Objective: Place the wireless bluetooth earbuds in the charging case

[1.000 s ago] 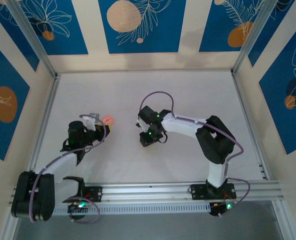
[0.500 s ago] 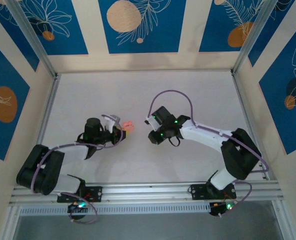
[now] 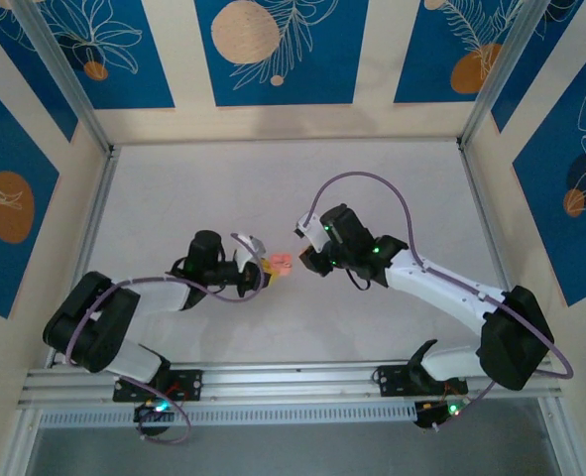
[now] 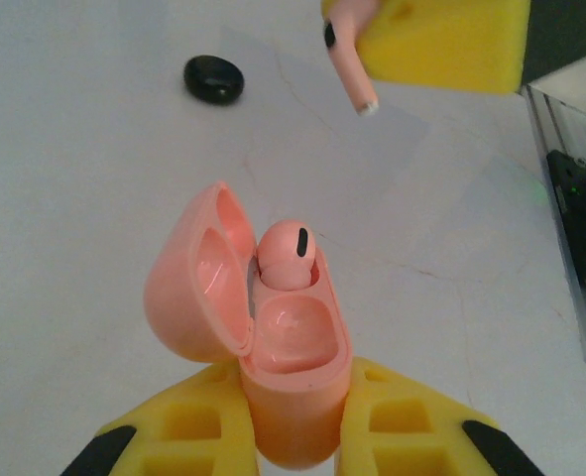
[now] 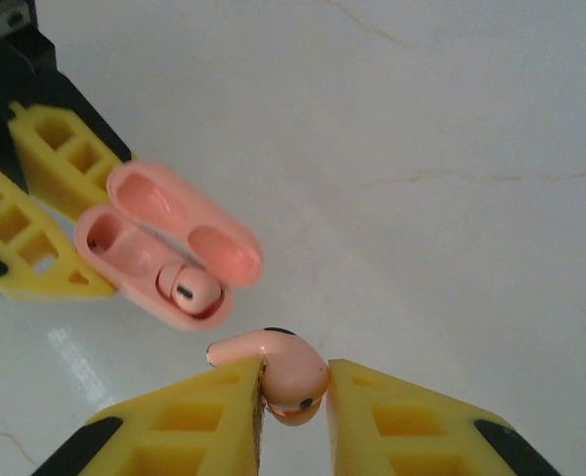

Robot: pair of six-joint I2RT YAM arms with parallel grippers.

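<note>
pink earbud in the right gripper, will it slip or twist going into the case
The earbud looks like smooth hard plastic: likely stiff, light, slippery. The right gripper pinches only its round bud, so it may pivot.

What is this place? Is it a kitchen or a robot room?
Most likely a robot test booth, not a kitchen. A left arm and a right arm are bolted to a metal rail at the edge of a white table, and blue leaf-patterned panels wall it in.
</note>
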